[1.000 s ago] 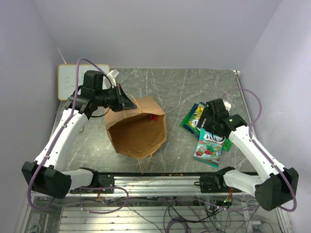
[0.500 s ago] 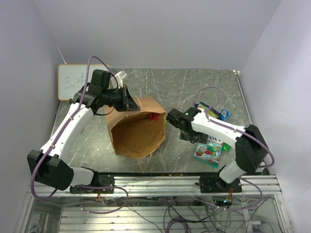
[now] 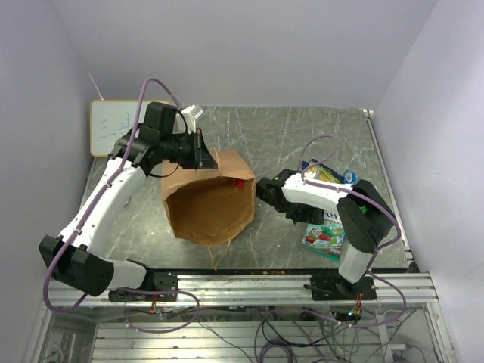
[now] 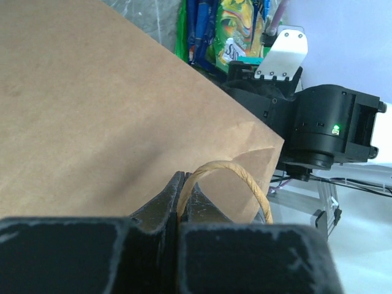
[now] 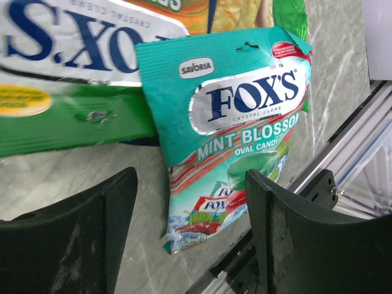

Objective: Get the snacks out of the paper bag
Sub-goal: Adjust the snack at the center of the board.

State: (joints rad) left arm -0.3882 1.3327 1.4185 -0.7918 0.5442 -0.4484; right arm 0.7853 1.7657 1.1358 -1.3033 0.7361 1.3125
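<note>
Holding the tall brown kraft paper bag [image 3: 208, 204] open falls to the left gripper [image 3: 199, 152]. The left wrist view shows its jaws pinched tight on the thin twisted paper handle [image 4: 236, 170] at the bag's 12 o'clock rim, so the mouth gapes toward the overhead camera. The bag stands just to the 9 o'clock side of the middle of the grey marbled table [image 3: 302, 136].

The right gripper [image 3: 262, 187] sits outside the bag, its jaws well clear of the 3 o'clock wall. Its own camera shows the jaws spread wide with nothing between them, looking out at a teal foil packet [image 5: 239, 122] lying flat on the table.

Most of the snacks are already out. Green, yellow and blue foil packets [image 3: 324, 172] lie in a loose heap at the table's 3 o'clock side, and the teal one lies nearer the arm bases, at about 4 o'clock. A small red glossy packet [image 3: 238, 182] shows inside the bag, at about 1 o'clock within its mouth, so the task looks nearly done but not finished.

I judge the step in hand to be the reach for the teal packet on the table. The next move calls for lowering the open right jaws onto the packet without crushing it. They then close on an edge of the packet, while the left grip on the handle holds firm.
</note>
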